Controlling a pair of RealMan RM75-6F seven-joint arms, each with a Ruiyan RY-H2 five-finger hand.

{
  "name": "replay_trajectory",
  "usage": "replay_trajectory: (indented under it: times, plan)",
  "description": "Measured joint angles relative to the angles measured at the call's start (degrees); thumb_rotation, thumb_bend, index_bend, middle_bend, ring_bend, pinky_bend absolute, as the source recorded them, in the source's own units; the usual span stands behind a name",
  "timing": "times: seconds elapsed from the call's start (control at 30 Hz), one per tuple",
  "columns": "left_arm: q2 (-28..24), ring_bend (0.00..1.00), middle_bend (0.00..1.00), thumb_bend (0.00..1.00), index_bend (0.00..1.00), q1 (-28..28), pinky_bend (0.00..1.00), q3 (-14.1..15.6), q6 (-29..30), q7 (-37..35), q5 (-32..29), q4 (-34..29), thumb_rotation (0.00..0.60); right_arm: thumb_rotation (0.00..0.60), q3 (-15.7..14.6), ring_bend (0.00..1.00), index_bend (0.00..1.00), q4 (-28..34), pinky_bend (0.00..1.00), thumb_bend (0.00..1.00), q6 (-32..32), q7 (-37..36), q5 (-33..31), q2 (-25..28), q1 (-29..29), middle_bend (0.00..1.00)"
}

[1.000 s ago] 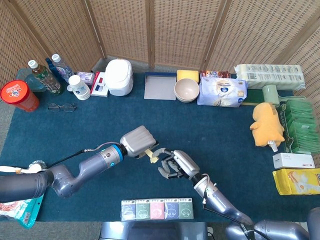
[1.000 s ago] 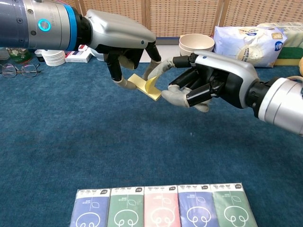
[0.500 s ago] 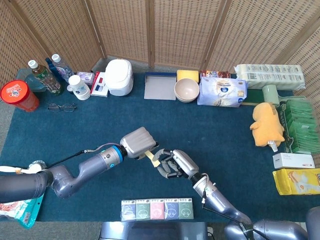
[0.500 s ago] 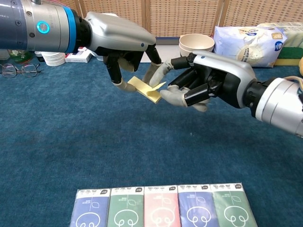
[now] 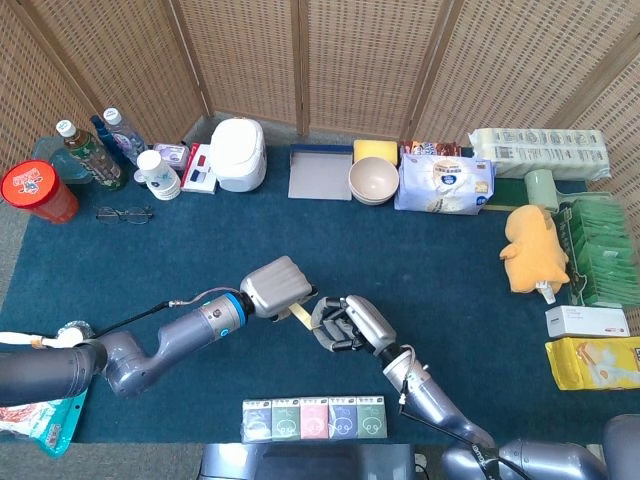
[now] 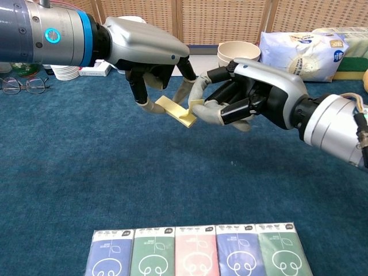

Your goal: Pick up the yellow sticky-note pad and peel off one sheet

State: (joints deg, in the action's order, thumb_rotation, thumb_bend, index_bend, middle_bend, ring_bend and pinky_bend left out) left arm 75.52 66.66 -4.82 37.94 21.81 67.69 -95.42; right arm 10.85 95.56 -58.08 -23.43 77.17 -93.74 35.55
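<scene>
Gripping the yellow sticky-note pad (image 6: 174,110) above the blue tablecloth (image 6: 69,172), the left hand (image 6: 150,50) holds its far edge while the right hand (image 6: 247,96) pinches the pad's lifted top sheet with its fingertips (image 6: 198,109)

Row of tissue packs (image 6: 194,250): laid along the near table edge, blocking low passage there.
Beyond the packs: bare blue cloth (image 5: 440,270) is left open.
Far from the packs: bowl (image 5: 373,180), rice cooker (image 5: 239,153) and bottles (image 5: 90,150) are lined up.
</scene>
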Motion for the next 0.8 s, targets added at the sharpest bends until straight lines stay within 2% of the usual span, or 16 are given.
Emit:
replay_trajectory:
  times: [0.37, 0.8]
  plan:
    - [-0.04, 1.0, 1.0, 0.35, 0.63, -0.07, 0.96, 0.2, -0.14, -0.22, 0.09, -0.21, 0.6, 0.6, 0.26, 1.0, 0.7, -0.56, 0.9, 0.44, -1.0, 1.33, -0.05, -1.01, -0.15, 0.97]
    - [0.1, 1.0, 1.0, 0.35, 0.63, -1.32, 0.96, 1.83, -0.4, -0.76, -0.53, 1.28, 0.6, 0.6, 0.04, 1.0, 0.75, -0.45, 0.9, 0.44, -1.54, 1.07, -0.31, -0.38, -1.01, 0.99]
